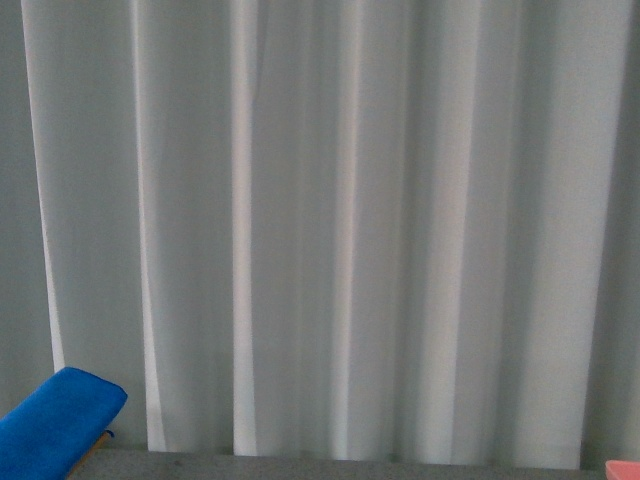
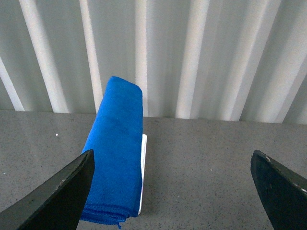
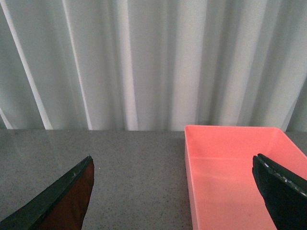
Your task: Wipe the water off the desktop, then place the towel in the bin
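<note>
Front view, left to right: the towel, folded and bright blue, occupies the lower left corner; a pale pleated curtain fills the background; a thin strip of the desktop runs along the bottom edge; a corner of the pink bin shows at the lower right.

Left wrist view: the left gripper is spread wide, its dark fingers holding nothing. The towel lies beyond them as a long folded band over a white edge, on the speckled grey desktop.

Right wrist view: the right gripper is likewise spread wide and grips nothing. The bin stands on the desktop, with bare tabletop to its left; nothing can be seen inside it.
</note>
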Robot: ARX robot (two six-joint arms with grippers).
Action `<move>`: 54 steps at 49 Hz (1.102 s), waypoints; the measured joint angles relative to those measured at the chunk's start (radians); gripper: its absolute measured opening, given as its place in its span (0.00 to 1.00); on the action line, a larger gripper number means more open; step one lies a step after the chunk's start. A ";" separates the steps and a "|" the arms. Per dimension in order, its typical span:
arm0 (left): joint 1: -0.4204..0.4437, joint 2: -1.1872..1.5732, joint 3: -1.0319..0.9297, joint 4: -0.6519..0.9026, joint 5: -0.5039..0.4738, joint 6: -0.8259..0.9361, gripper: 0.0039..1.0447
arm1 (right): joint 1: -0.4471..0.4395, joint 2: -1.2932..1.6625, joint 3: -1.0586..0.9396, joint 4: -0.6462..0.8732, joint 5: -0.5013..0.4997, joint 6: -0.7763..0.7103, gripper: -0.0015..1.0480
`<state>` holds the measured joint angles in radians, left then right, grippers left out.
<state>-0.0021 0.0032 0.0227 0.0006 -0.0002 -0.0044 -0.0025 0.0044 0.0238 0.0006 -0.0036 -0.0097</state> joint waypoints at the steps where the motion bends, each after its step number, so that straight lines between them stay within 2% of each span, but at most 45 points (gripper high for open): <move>1: 0.000 0.000 0.000 0.000 0.000 0.000 0.94 | 0.000 0.000 0.000 0.000 0.000 0.000 0.93; 54: 0.000 0.000 0.000 0.000 0.000 0.000 0.94 | 0.000 0.000 0.000 0.000 0.000 0.000 0.93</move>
<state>-0.0021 0.0032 0.0223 0.0006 -0.0002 -0.0044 -0.0025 0.0044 0.0238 0.0006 -0.0036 -0.0097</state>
